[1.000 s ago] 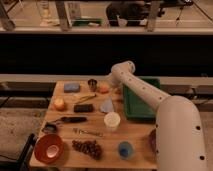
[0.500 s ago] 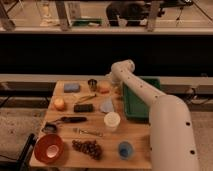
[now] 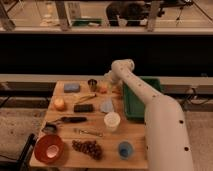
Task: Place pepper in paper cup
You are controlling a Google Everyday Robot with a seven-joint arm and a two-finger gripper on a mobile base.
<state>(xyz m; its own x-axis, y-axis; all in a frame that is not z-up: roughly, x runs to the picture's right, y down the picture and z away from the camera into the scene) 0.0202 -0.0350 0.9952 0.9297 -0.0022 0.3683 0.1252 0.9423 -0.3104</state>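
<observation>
1. The paper cup (image 3: 112,121) stands mid-table toward the right edge, well on the near side of the pepper.
2. The pepper (image 3: 103,88) lies by the far edge, just right of the metal cup (image 3: 92,84).
3. The gripper (image 3: 109,80) hangs at the far edge, just beyond and right of the pepper. Whether it grips anything, I cannot tell.

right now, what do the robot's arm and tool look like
The arm is off-white, with thick, smooth, rounded segments, a bulbous joint at its top and small dark dots along its side. No cables show. The tool, also pale, is by the pepper.
</observation>
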